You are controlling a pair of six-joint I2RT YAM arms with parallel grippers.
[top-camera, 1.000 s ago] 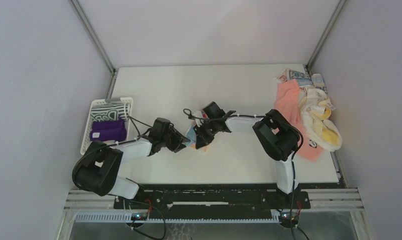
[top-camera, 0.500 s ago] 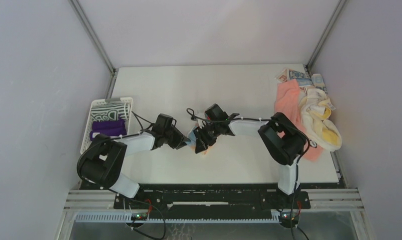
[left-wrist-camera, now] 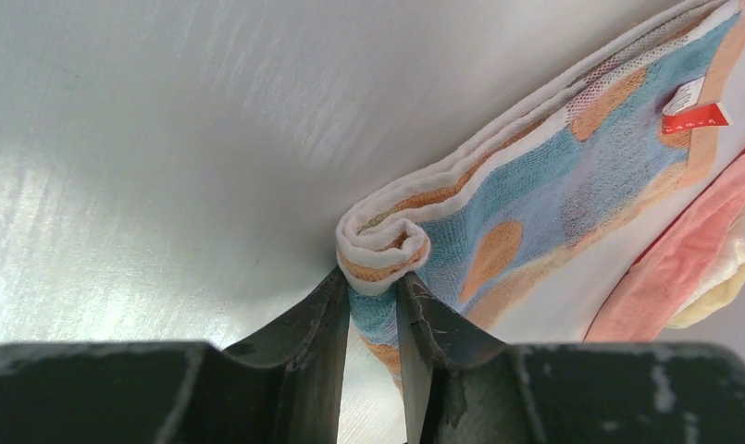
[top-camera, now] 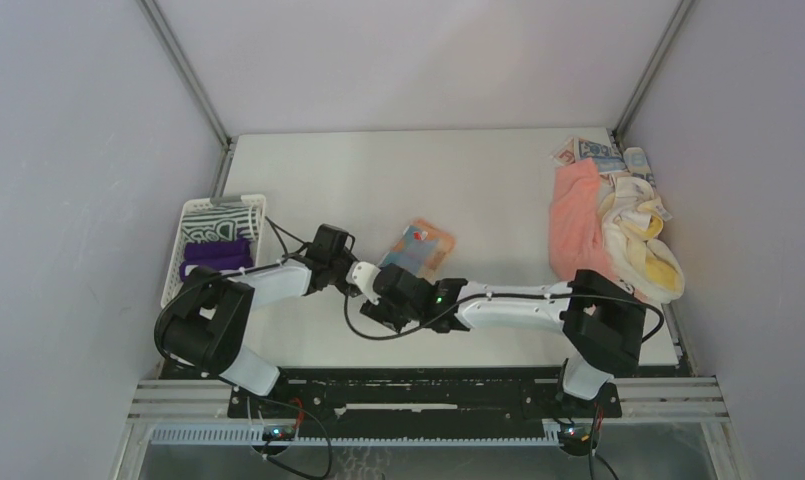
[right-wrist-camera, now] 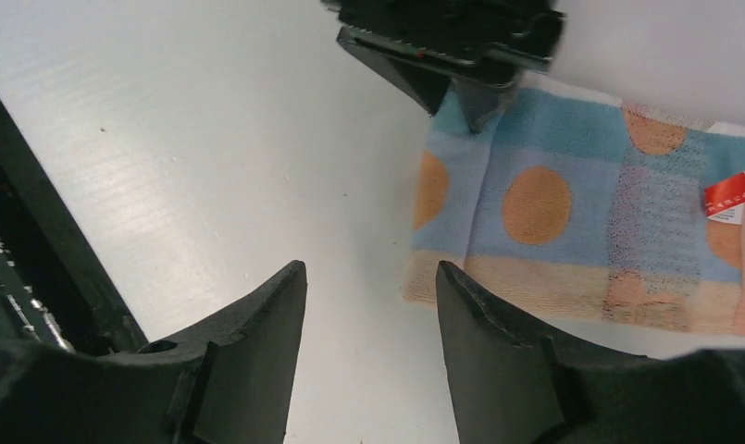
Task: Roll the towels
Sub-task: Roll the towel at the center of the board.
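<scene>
A light-blue towel with orange patches (top-camera: 419, 246) lies flat in the middle of the table, a red tag at its far end (right-wrist-camera: 731, 197). My left gripper (left-wrist-camera: 373, 285) is shut on its near corner, where the cloth is curled into a small roll (left-wrist-camera: 384, 248). The top view has that left gripper (top-camera: 364, 279) at the towel's left end. My right gripper (right-wrist-camera: 368, 273) stands open over bare table just short of the towel's (right-wrist-camera: 572, 203) near edge, holding nothing. The left gripper's fingers (right-wrist-camera: 452, 46) show at the top of the right wrist view.
A white slotted basket (top-camera: 190, 212) at the left holds purple rolled towels (top-camera: 216, 262) and a striped one (top-camera: 224, 216). At the right edge lies a heap: a salmon-pink towel (top-camera: 576, 215), a cream-yellow one (top-camera: 645, 250), a blue-printed one (top-camera: 599, 150).
The right gripper opened, let the towel go and drew back toward the near edge. The towel now lies spread out. The left gripper closed further on its corner.
</scene>
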